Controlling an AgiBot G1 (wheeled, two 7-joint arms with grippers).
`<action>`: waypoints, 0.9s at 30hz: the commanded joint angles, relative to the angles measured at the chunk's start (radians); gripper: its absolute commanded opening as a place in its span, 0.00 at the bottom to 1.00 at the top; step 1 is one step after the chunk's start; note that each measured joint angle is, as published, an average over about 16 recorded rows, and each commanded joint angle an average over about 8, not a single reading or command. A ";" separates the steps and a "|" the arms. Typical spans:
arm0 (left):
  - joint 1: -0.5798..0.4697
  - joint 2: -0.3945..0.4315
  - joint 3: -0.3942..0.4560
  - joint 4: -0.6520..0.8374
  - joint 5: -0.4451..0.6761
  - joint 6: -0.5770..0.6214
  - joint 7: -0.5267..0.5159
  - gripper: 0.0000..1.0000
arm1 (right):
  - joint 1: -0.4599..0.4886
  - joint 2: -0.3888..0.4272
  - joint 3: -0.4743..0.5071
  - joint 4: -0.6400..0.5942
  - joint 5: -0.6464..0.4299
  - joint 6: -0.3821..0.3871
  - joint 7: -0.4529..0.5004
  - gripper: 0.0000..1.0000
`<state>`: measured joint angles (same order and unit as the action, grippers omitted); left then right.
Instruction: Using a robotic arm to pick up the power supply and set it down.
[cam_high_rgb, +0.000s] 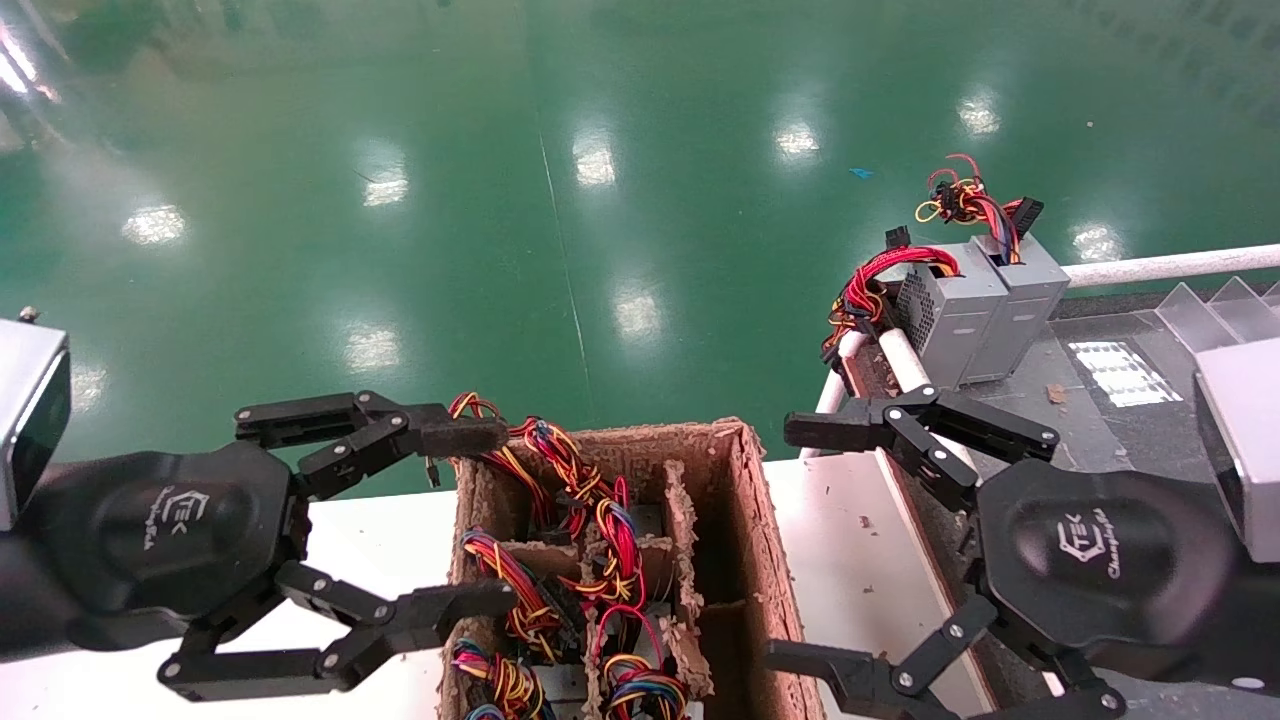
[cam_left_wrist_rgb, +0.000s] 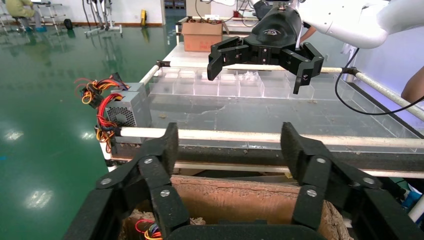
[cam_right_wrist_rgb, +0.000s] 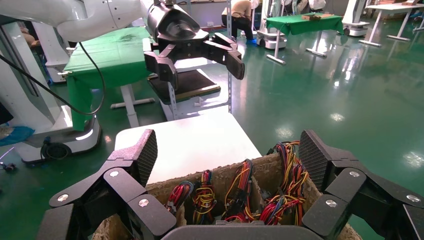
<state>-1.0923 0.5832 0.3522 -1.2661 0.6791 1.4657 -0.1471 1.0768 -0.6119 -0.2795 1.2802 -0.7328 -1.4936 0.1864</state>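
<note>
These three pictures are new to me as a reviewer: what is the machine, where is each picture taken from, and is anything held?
It is a two-armed robot. The head picture looks down from its head: the black left gripper and black right gripper both hang open beside a brown partitioned cardboard box on a white table. Grey metal power supplies with bundles of coloured wires sit in its compartments. Two more grey power supply boxes stand on the dark conveyor to the right. The other two pictures come from wrist cameras, each looking past its own fingers at the opposite gripper. Nothing is held.
</note>
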 joint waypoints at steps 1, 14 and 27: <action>0.000 0.000 0.000 0.000 0.000 0.000 0.000 0.00 | 0.000 0.000 0.000 0.000 0.000 0.000 0.000 1.00; 0.000 0.000 0.000 0.000 0.000 0.000 0.000 0.00 | 0.000 0.000 0.000 0.000 0.000 0.000 0.000 1.00; 0.000 0.000 0.000 0.000 0.000 0.000 0.000 0.00 | 0.001 -0.009 -0.011 0.005 -0.019 0.010 0.003 1.00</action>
<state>-1.0924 0.5833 0.3523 -1.2660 0.6791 1.4657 -0.1470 1.0771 -0.6220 -0.2962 1.2895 -0.7597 -1.4830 0.1945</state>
